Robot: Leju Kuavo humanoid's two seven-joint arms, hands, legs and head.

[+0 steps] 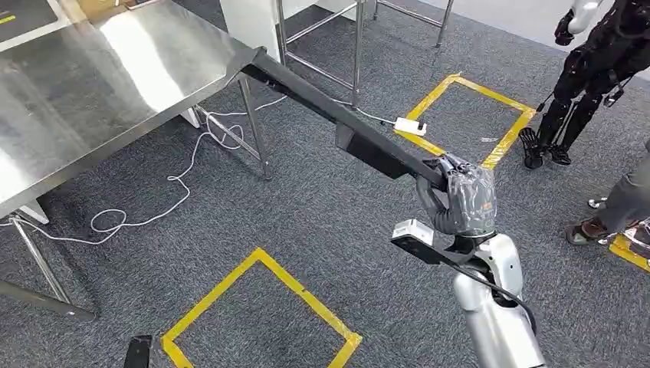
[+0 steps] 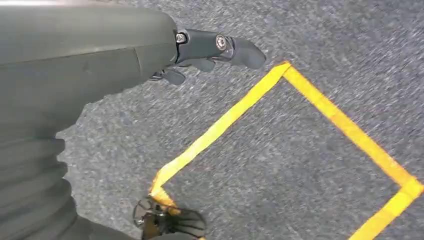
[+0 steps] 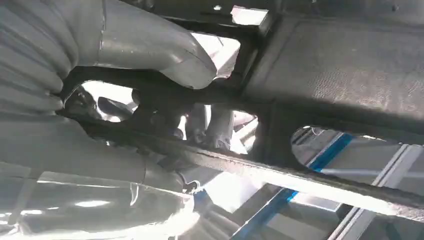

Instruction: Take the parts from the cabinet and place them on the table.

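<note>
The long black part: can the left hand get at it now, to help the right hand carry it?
Probably not as things stand. The left hand hangs low over the carpet, holding nothing, while the right hand grips the long black part up at table height.

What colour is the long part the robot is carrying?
Black; the long part shows best in the head view.

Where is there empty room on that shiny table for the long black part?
The steel table is bare across its middle and near edge. Its far corner holds a cardboard box. The right hand grips the long black part, whose far end reaches the table's right corner.
</note>
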